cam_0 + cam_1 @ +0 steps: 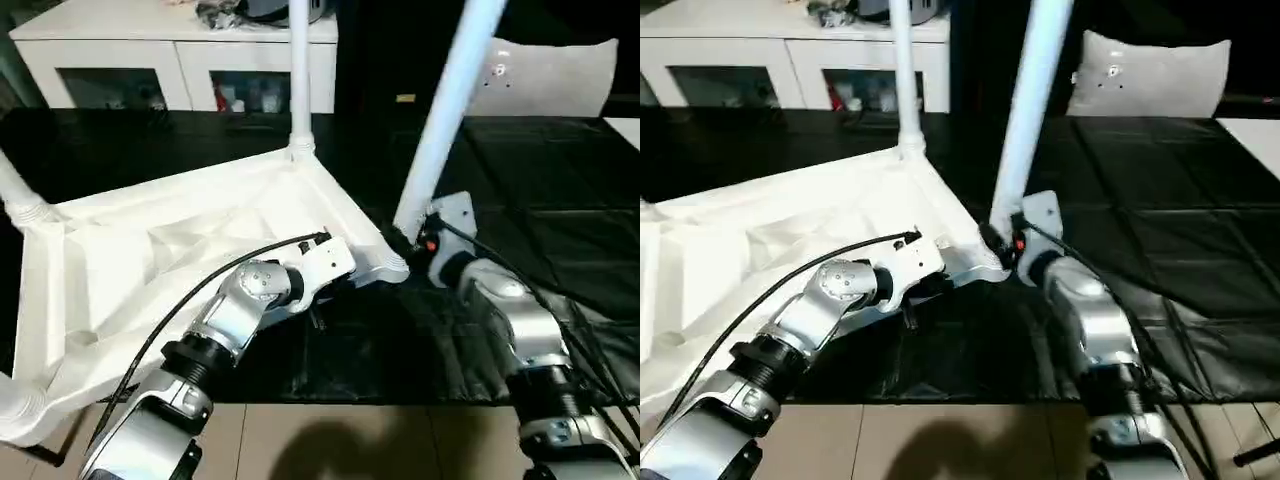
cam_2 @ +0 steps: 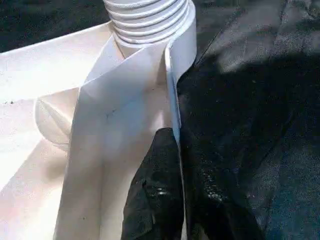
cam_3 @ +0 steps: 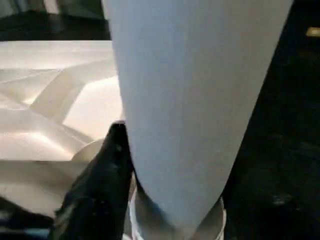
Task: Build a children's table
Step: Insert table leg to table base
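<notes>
The white tabletop (image 1: pixel 150 250) lies upside down on a black mat, ribbed underside up. One leg (image 1: pixel 299 70) stands upright in the far corner socket. A second leg (image 1: pixel 450 110) leans to the right at the near right corner. Further legs stick out at the left (image 1: pixel 12 185) and near left (image 1: pixel 15 410). My left gripper (image 2: pixel 176 150) is shut on the tabletop's thin rim near that right corner, one finger (image 2: pixel 155 195) on each side of the wall. My right gripper (image 1: pixel 408 243) sits at the base of the leaning leg (image 3: pixel 190 100), which rises close in front of it.
A white cabinet (image 1: pixel 170 60) with glass doors stands behind the tabletop. A white cushion (image 1: pixel 550 75) leans at the back right. The black mat (image 1: pixel 540 200) stretches to the right, and tan floor (image 1: pixel 350 440) shows at its near edge.
</notes>
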{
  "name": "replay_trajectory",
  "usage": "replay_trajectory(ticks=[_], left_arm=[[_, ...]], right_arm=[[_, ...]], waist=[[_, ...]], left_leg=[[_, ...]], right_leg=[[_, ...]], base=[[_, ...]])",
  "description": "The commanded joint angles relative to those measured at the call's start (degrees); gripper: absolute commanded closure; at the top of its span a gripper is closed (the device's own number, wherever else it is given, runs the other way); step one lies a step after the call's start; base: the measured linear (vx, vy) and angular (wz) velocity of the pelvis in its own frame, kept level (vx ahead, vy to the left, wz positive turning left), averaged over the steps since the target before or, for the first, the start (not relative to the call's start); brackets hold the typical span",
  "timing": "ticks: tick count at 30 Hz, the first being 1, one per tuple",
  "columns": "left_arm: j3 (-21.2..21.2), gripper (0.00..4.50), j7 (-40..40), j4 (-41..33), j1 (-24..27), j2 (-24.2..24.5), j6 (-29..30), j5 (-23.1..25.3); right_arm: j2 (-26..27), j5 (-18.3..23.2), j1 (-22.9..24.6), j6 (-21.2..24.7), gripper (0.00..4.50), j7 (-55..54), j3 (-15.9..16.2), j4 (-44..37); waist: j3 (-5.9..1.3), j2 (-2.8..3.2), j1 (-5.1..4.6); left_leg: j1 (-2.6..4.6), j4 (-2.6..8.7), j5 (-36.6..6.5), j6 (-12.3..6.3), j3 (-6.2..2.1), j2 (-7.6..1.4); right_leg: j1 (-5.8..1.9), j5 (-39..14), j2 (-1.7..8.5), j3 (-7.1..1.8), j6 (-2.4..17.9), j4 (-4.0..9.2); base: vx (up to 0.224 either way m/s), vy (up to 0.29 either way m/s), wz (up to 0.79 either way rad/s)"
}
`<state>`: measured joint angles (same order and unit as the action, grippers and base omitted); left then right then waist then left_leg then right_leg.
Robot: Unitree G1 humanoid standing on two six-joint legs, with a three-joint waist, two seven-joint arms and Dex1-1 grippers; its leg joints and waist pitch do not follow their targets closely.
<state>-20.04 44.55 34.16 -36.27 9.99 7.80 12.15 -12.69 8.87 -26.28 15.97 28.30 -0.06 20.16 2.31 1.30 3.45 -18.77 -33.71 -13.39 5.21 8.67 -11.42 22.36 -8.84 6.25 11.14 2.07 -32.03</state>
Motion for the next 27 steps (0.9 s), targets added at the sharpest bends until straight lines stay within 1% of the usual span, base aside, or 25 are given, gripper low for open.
replay_trajectory(ticks=[1, 2, 3, 4, 6, 7, 8, 9, 10, 11, 12, 13, 16, 17, 18, 19, 20, 21, 22, 24, 26, 27], left_arm=[[-0.7, 4.5, 0.1, 1.0, 0.6, 1.6, 0.2, 1.7], [-0.7, 4.5, 0.1, 1.0, 0.6, 1.6, 0.2, 1.7], [-0.7, 4.5, 0.2, 1.1, 0.5, 1.7, 0.1, 1.6], [-0.8, 4.5, 0.3, 1.4, 0.4, 1.8, -0.2, 1.4], [-1.0, 4.5, 0.4, 1.6, 0.2, 2.0, -0.3, 1.2], [-0.9, 4.5, 0.5, 1.5, 0.2, 2.0, -0.3, 1.1], [-0.9, 4.5, 0.5, 1.5, 0.1, 2.0, -0.3, 1.1], [-1.0, 4.5, 0.6, 1.6, 0.1, 2.1, -0.3, 1.1], [-1.0, 4.5, 0.8, 1.4, 0.1, 2.2, -0.3, 1.0], [-1.0, 4.5, 0.9, 1.3, 0.1, 2.2, -0.3, 1.0], [-1.1, 4.5, 1.0, 1.2, 0.2, 2.3, -0.3, 1.0], [-1.1, 4.5, 1.1, 1.1, 0.2, 2.3, -0.3, 1.0], [-1.6, 4.5, 1.7, 0.4, 0.4, 2.4, -0.1, 0.7], [-1.7, 4.5, 1.8, 0.3, 0.5, 2.3, -0.1, 0.6], [-1.8, 4.5, 1.9, 0.2, 0.6, 2.2, 0.0, 0.5], [-1.9, 4.5, 1.9, 0.2, 0.6, 2.1, 0.0, 0.5], [-2.0, 4.5, 2.0, 0.1, 0.6, 2.1, 0.0, 0.5], [-2.0, 4.5, 2.1, 0.0, 0.7, 2.1, 0.1, 0.4], [-2.0, 4.5, 2.1, -0.1, 0.7, 2.1, 0.1, 0.4], [-2.3, 4.5, 2.7, -0.6, 0.9, 2.0, 0.3, 0.3], [-2.4, 4.5, 3.0, -0.8, 1.0, 1.9, 0.4, 0.2], [-2.5, 4.5, 3.0, -0.8, 1.0, 1.9, 0.4, 0.2]], right_arm=[[-0.8, 0.1, 1.8, 0.4, 1.57, 2.1, 0.8, 0.2], [-0.8, 0.1, 1.8, 0.4, 1.5, 2.1, 0.8, 0.2], [-1.0, 0.5, 1.8, 0.2, 1.32, 2.5, 0.5, 0.2], [-1.2, 0.9, 1.7, -0.2, 1.32, 3.1, 0.3, 0.3], [-1.4, 1.3, 1.6, -0.5, 1.13, 3.7, 0.2, 0.5], [-1.4, 1.3, 1.5, -0.6, 1.05, 3.9, 0.1, 0.7], [-1.4, 1.4, 1.5, -0.6, 1.05, 4.0, 0.1, 0.7], [-1.4, 1.4, 1.3, -0.8, 0.87, 4.2, 0.1, 0.9], [-1.4, 1.6, 1.2, -0.8, 0.87, 4.4, -0.1, 1.0], [-1.3, 1.7, 1.1, -0.8, 0.87, 4.4, -0.1, 1.0], [-1.3, 1.7, 1.1, -0.8, 0.6, 4.4, -0.2, 1.0], [-1.3, 1.8, 1.0, -0.8, 0.6, 4.3, -0.3, 1.0], [-1.0, 2.2, 0.7, -0.8, 0.33, 4.2, -0.8, 0.9], [-1.0, 2.4, 0.7, -0.8, 0.33, 4.3, -0.8, 0.7], [-0.9, 2.4, 0.7, -0.8, 0.16, 4.2, -0.9, 0.5], [-0.8, 2.4, 0.7, -1.0, 0.1, 3.8, -1.1, 0.5], [-0.7, 2.5, 0.6, -1.0, 0.06, 3.5, -1.5, 0.5], [-0.4, 3.0, 0.5, -0.7, 0.02, 3.4, -1.9, 0.5], [-0.4, 3.1, 0.5, -0.6, 0.02, 3.3, -2.0, 0.5], [-0.2, 3.6, 0.2, -0.4, 0.02, 3.3, -2.3, 0.7], [-0.3, 3.8, 0.1, -0.1, 0.28, 3.4, -2.3, 0.8], [-0.4, 3.9, 0.0, 0.0, 0.4, 3.9, -2.1, 0.8]], waist=[[-3.43, -0.22, 0.49], [-3.43, -0.22, 0.53], [-3.45, -0.19, 0.56], [-3.61, -0.23, 0.61], [-3.68, -0.43, 0.57], [-3.58, -0.38, 0.56], [-3.59, -0.39, 0.56], [-3.54, -0.46, 0.57], [-3.54, -0.44, 0.66], [-3.54, -0.45, 0.65], [-3.56, -0.48, 0.67], [-3.57, -0.4, 0.71], [-3.7, -0.44, 0.78], [-3.7, -0.46, 0.79], [-3.71, -0.37, 0.82], [-3.75, -0.45, 0.84], [-3.75, -0.44, 0.94], [-3.75, -0.26, 0.97], [-3.75, -0.37, 1.02], [-3.72, -0.45, 1.12], [-3.73, -0.46, 1.25], [-3.77, -0.42, 1.48]], left_leg=[[-1.34, 3.87, -5.0, -4.07, -0.16, -1.97], [-1.3, 3.89, -4.9, -4.13, -0.15, -1.99], [-1.28, 3.86, -4.6, -4.19, -0.14, -2.03], [-1.38, 3.77, -4.1, -4.18, -0.17, -2.02], [-1.75, 3.67, -3.1, -4.53, -0.17, -1.94], [-1.64, 3.66, -3.5, -4.71, -0.05, -1.92], [-1.61, 3.65, -3.7, -4.77, 0.0, -1.92], [-1.61, 3.64, -4.0, -4.75, 0.12, -1.83], [-1.43, 3.67, -4.2, -4.71, 0.19, -1.84], [-1.45, 3.66, -4.2, -4.76, 0.22, -1.83], [-1.43, 3.63, -4.2, -4.84, 0.29, -1.8], [-1.38, 3.63, -4.0, -4.94, 0.31, -1.84], [-1.39, 3.52, -3.2, -5.28, 0.39, -1.84], [-1.34, 3.53, -3.0, -5.32, 0.37, -1.88], [-1.35, 3.47, -2.9, -5.41, 0.43, -1.87], [-1.34, 3.47, -2.7, -5.45, 0.42, -1.88], [-1.37, 3.41, -2.6, -5.46, 0.51, -1.81], [-1.33, 3.42, -2.7, -5.47, 0.53, -1.81], [-1.27, 3.43, -2.7, -5.48, 0.55, -1.8], [-1.39, 3.38, -2.8, -5.4, 0.61, -1.69], [-1.3, 3.35, -2.7, -5.42, 0.64, -1.68], [-1.27, 3.33, -2.4, -5.37, 0.64, -1.74]], right_leg=[[-3.86, -15.1, 4.04, -4.59, 6.7, 3.36], [-3.8, -15.2, 4.02, -4.59, 6.6, 3.37], [-3.73, -15.3, 3.96, -4.59, 6.7, 3.38], [-3.8, -14.8, 4.02, -4.6, 6.8, 3.22], [-3.9, -13.7, 3.88, -4.65, 6.9, 2.91], [-3.67, -14.4, 3.81, -4.71, 6.9, 3.02], [-3.64, -14.6, 3.78, -4.75, 6.9, 3.03], [-3.59, -15.3, 3.75, -4.83, 6.8, 3.12], [-3.45, -16.0, 3.74, -4.87, 6.7, 3.19], [-3.45, -16.1, 3.72, -4.89, 6.7, 3.19], [-3.45, -16.1, 3.71, -4.94, 6.7, 3.21], [-3.38, -15.8, 3.69, -4.98, 6.8, 3.16], [-3.38, -14.0, 3.67, -5.1, 7.4, 2.87], [-3.33, -13.8, 3.66, -5.12, 7.6, 2.77], [-3.29, -13.4, 3.63, -5.17, 7.8, 2.73], [-3.28, -12.9, 3.58, -5.2, 8.1, 2.57], [-3.31, -12.7, 3.62, -5.26, 8.2, 2.57], [-3.29, -12.7, 3.64, -5.28, 8.3, 2.57], [-3.25, -13.0, 3.58, -5.27, 8.2, 2.62], [-3.31, -13.2, 3.57, -5.29, 8.0, 2.61], [-3.22, -13.7, 3.54, -5.31, 7.8, 2.63], [-3.18, -13.5, 3.5, -5.31, 7.7, 2.5]], base=[[0.0, 0.0, 0.0], [0.0, 0.0, 0.0], [0.0, 0.0, 0.0], [0.0, 0.0, 0.0], [0.0, 0.0, 0.0], [0.0, 0.0, 0.0], [0.0, 0.0, 0.0], [0.0, 0.0, 0.0], [0.0, 0.0, 0.0], [0.0, 0.0, 0.0], [0.0, 0.0, 0.0], [0.0, 0.0, 0.0], [0.0, 0.0, 0.0], [0.0, 0.0, 0.0], [0.0, 0.0, 0.0], [0.0, 0.0, 0.0], [0.0, 0.0, 0.0], [0.0, 0.0, 0.0], [0.0, 0.0, 0.0], [0.0, 0.0, 0.0], [0.0, 0.0, 0.0], [0.0, 0.0, 0.0]])
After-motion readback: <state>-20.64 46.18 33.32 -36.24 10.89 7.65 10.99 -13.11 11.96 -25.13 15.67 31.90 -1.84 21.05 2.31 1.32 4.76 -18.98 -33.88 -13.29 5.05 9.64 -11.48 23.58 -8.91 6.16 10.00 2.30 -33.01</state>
